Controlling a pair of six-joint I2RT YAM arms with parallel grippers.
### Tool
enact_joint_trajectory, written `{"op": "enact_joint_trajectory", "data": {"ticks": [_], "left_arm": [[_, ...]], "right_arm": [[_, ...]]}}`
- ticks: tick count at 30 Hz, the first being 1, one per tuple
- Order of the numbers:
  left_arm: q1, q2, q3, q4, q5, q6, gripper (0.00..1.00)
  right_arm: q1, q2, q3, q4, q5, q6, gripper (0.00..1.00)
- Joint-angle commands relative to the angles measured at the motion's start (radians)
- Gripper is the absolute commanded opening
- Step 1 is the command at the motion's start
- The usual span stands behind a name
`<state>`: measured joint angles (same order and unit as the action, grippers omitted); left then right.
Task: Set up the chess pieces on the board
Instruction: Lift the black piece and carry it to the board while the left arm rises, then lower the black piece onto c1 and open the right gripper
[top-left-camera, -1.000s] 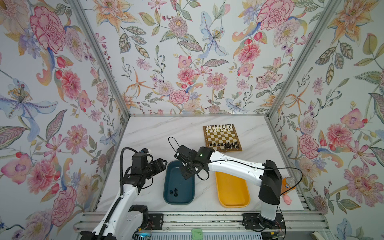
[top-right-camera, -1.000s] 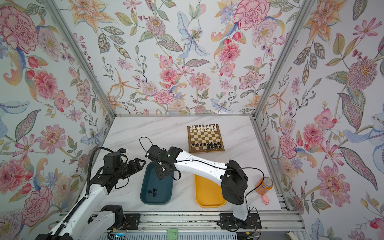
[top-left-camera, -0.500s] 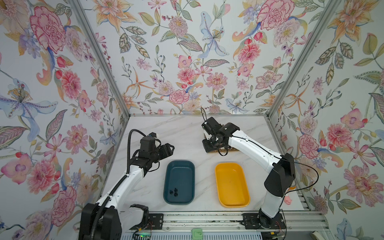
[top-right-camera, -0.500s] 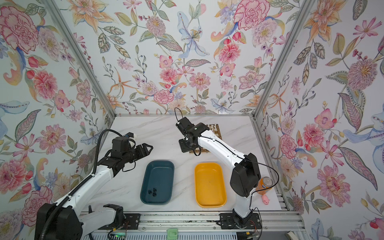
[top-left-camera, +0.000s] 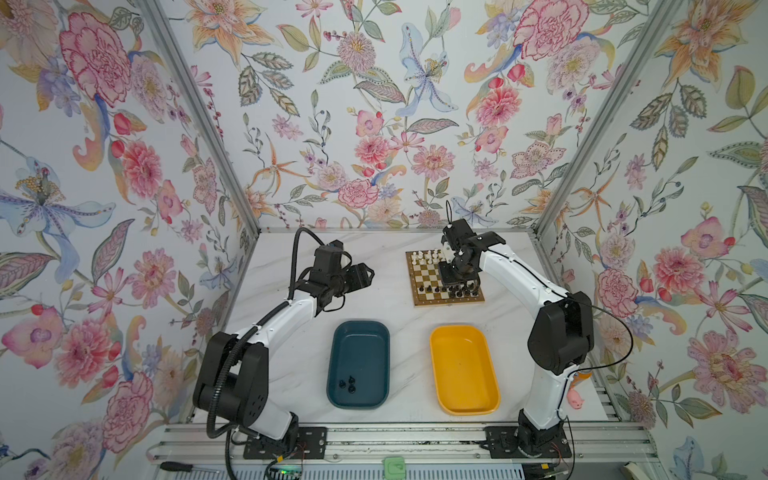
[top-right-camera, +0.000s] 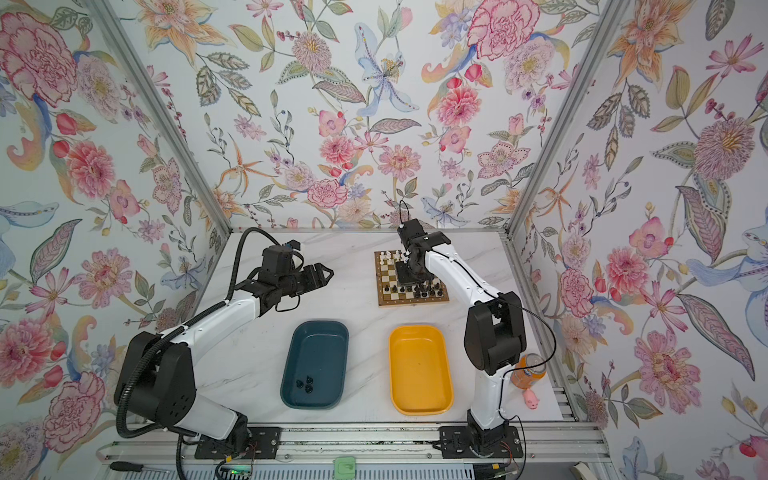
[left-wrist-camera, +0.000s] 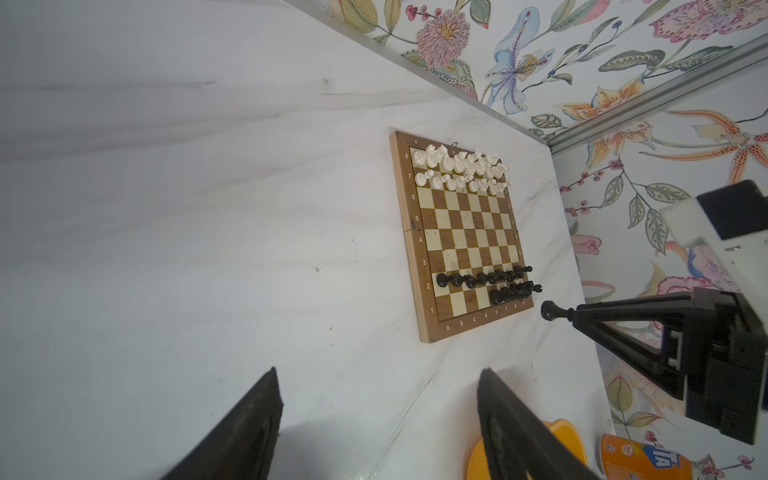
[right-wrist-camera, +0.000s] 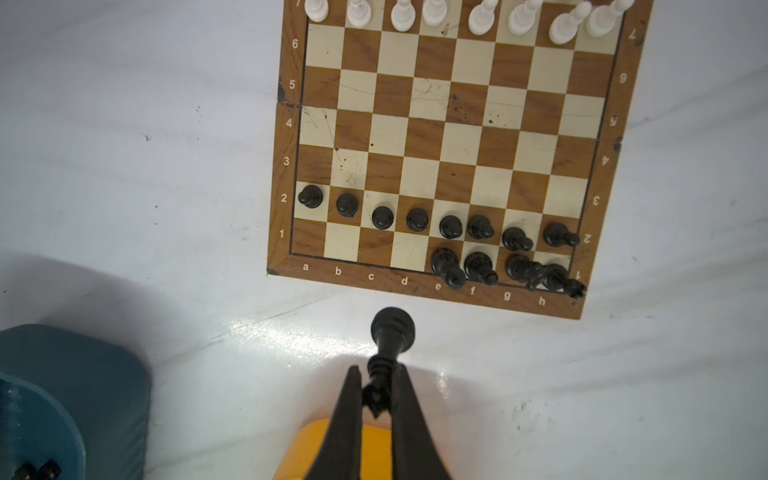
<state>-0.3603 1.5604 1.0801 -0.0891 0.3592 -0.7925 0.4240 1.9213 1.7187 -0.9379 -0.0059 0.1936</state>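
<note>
Right wrist view, item held: one black piece (right-wrist-camera: 392, 332), pinched by its head between the closed-in jaws of the right gripper (right-wrist-camera: 377, 376). Its long axis runs in line with the fingers, base leading toward the board (right-wrist-camera: 286, 124).
Position: the piece shows just off the board's lettered edge, roughly opposite letter d. It is held well above the board.
Board: far right part of the desk (top-left-camera: 390, 253). White pieces (left-wrist-camera: 461, 170) fill the two far rows; black pawns (right-wrist-camera: 417, 219) line row 2.
Row 1: e to h occupied, a to d bare. Likely target is d1, judged tight on the e side and against the pawn behind, open toward a.
Left gripper (left-wrist-camera: 382, 415): jaws spread, nothing between them, well apart from the board. The right arm is nearer.
Teal tray (top-left-camera: 359, 345): spare black pieces (top-left-camera: 348, 384) at its near end.
</note>
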Motion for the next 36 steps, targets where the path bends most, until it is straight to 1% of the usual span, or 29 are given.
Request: {"op": "enact_joint_trajectory", "data": {"ticks": [1,6,14,23,36], "left_arm": [[-0.032,0.058,0.069,0.003,0.002,0.028,0.76],[-0.056,0.103,0.116,-0.006,0.015,0.057,0.77],[-0.060,0.146,0.167,-0.021,0.012,0.049,0.76],[-0.060,0.170,0.199,-0.036,0.006,0.040,0.76],[-0.060,0.208,0.242,-0.046,0.015,0.045,0.75]], "right_arm": [[-0.025,0.035,-0.025,0.030,-0.043,-0.028,0.07],[-0.045,0.064,-0.046,0.065,-0.077,-0.034,0.07],[-0.065,0.113,-0.068,0.113,-0.123,-0.036,0.07],[-0.092,0.133,-0.090,0.142,-0.145,-0.034,0.07],[-0.093,0.156,-0.079,0.150,-0.149,-0.028,0.07]]}}
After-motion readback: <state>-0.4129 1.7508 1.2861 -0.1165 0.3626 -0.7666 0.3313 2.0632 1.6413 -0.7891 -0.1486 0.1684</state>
